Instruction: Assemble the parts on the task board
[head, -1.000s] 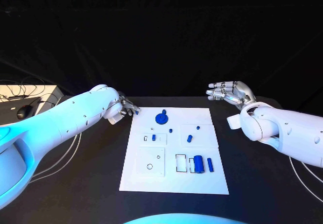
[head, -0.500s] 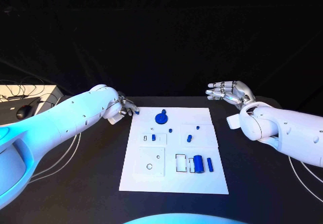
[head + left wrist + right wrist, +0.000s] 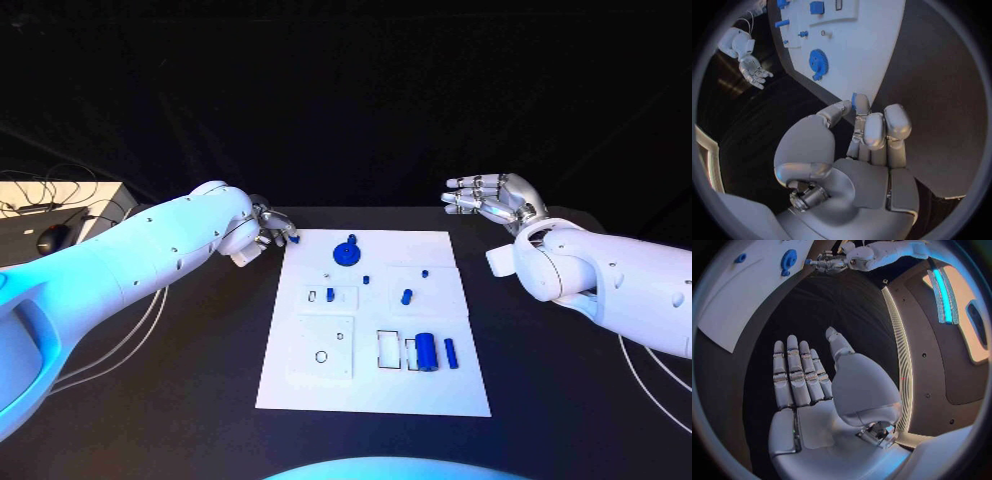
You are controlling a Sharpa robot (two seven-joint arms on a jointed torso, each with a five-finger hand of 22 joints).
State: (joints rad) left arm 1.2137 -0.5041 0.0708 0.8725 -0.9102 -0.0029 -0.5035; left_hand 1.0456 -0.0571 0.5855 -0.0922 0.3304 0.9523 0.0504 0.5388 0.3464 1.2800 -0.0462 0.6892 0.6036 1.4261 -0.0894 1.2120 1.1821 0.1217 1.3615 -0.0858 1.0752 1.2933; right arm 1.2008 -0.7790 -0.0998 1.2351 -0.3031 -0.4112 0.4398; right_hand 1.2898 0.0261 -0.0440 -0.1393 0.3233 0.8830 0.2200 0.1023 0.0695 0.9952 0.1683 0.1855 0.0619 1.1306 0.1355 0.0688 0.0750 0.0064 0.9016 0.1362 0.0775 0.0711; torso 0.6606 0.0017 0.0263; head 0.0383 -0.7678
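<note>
Blue gear [image 3: 346, 252] (far end) on task board [image 3: 372, 385].

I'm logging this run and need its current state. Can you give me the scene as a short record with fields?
surface: black table
task board: white task board, mid-table
parts on board: blue gear at far end; blue cylinder near the front
left robot hand: left hand at the board's far left corner, pinching a small blue part
right robot hand: right hand raised off the board's far right corner, fingers apart, holding nothing
</note>
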